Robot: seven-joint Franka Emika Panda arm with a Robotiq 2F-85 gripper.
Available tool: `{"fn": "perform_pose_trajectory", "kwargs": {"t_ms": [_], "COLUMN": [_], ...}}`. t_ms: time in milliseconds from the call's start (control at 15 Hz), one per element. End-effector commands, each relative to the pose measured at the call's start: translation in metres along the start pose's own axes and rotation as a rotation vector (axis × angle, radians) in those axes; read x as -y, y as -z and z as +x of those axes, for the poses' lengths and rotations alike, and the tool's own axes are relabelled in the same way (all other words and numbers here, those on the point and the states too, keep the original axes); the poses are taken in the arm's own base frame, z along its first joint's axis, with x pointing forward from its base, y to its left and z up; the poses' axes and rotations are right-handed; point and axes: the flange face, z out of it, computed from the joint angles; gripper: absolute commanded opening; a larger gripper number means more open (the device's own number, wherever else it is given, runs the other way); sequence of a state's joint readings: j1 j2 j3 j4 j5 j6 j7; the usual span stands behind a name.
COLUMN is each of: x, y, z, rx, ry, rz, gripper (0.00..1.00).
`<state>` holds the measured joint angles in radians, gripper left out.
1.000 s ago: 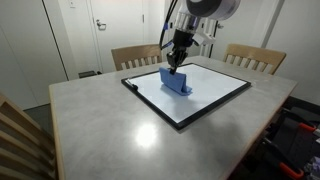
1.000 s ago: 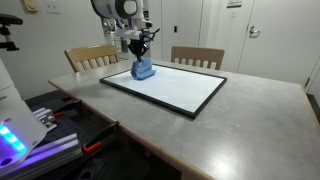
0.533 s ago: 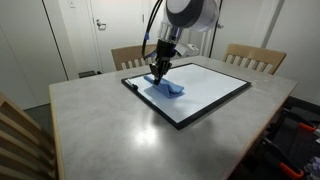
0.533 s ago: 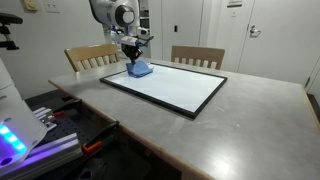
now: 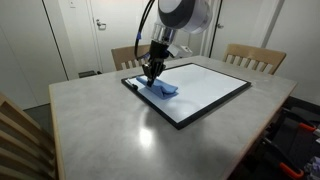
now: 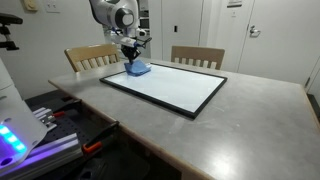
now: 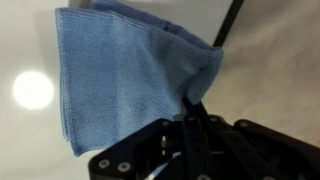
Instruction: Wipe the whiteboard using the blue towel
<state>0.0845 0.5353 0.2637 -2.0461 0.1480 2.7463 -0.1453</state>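
The whiteboard (image 5: 205, 92) with a black frame lies flat on the table and also shows in the exterior view from the opposite side (image 6: 175, 88). The blue towel (image 5: 163, 90) lies on the board's corner nearest the wooden chair; it also shows in both the exterior view (image 6: 140, 70) and the wrist view (image 7: 120, 75). My gripper (image 5: 151, 75) is shut on the blue towel's edge and holds that edge up above the board. It shows in the exterior view (image 6: 130, 60) and in the wrist view (image 7: 195, 110), where the towel spreads out from the jaws.
Two wooden chairs (image 5: 130, 55) (image 5: 255, 57) stand behind the grey table (image 5: 110, 130). Another chair back (image 5: 20, 140) is at the near corner. White doors and walls lie behind. A cart with tools (image 6: 60, 120) stands beside the table.
My gripper has dragged the blue towel across the board toward the corner near the chair. The towel has sunk from standing upright to lying lower.
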Motion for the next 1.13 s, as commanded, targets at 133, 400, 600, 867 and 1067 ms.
{"fn": "perform_pose_trajectory", "kwargs": {"t_ms": [133, 400, 600, 867, 1067], "x": [0.001, 0.008, 0.017, 0.031, 0.033], "y": [-0.006, 0.019, 0.046, 0.088, 0.102], "z": [0.001, 0.008, 0.017, 0.026, 0.029], "rx": [0.031, 0.019, 0.01, 0.013, 0.039], "ry": [-0.02, -0.001, 0.018, 0.046, 0.048], "rz": [0.033, 0.014, -0.005, -0.024, -0.017], "gripper": [0.34, 0.64, 0.85, 1.0, 1.0]}}
